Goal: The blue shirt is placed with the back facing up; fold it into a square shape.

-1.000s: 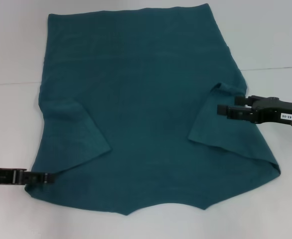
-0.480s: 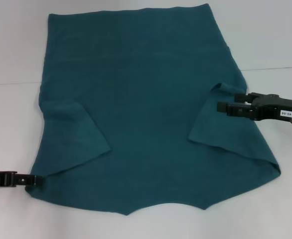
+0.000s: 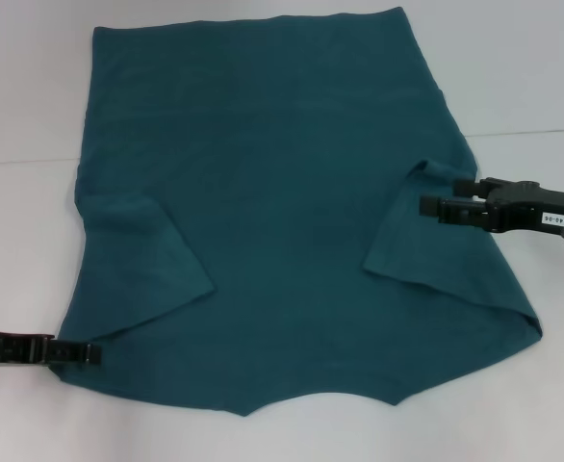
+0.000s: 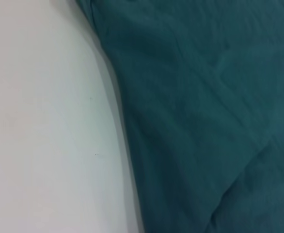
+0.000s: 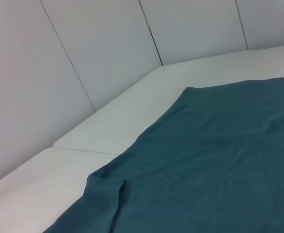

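The white table (image 3: 32, 77) is the largest thing in view, a smooth matte surface with a thin seam line running across it behind the garment. The blue shirt (image 3: 282, 192) lies spread flat on the middle of the table, plain side up, and covers most of it. It is a dark teal cotton knit (soft, faintly creased, without print on the showing face). Its outline is a broad trapezoid: a straight hem at the table's far side, widening toward the near edge, where a shallow curved notch marks the neckline. Both short sleeves are folded inward over the body as angular flaps, one on each side.

The right gripper (image 3: 424, 206), black and slim with a white label on its arm, hovers at the shirt's right edge beside the folded right sleeve; its fingers are parted. The left gripper (image 3: 91, 353), also black, sits low at the shirt's near left corner, its tip meeting the cloth edge; whether its fingers are parted or closed cannot be told.
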Motion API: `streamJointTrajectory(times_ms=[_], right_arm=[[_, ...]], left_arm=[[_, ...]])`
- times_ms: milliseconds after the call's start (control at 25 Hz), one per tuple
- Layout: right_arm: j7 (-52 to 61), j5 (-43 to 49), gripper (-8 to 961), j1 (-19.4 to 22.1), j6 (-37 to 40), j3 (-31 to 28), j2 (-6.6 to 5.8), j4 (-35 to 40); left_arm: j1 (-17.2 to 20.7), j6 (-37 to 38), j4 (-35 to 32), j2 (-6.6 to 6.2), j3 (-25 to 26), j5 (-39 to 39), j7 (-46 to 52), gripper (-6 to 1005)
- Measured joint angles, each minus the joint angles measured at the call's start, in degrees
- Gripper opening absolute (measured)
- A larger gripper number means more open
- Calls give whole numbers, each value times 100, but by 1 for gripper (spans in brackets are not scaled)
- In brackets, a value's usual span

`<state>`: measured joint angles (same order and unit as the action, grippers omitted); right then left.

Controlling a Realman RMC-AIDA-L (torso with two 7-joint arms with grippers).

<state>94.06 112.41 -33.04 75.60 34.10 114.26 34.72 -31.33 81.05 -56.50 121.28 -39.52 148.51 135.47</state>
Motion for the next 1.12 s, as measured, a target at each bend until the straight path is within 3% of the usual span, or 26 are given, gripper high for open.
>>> streamJointTrajectory(times_ms=[1120], right_arm=[[-2, 0, 927, 9, 35, -8, 0, 0]], left_arm=[[-149, 215, 25, 19, -257, 112, 16, 877]])
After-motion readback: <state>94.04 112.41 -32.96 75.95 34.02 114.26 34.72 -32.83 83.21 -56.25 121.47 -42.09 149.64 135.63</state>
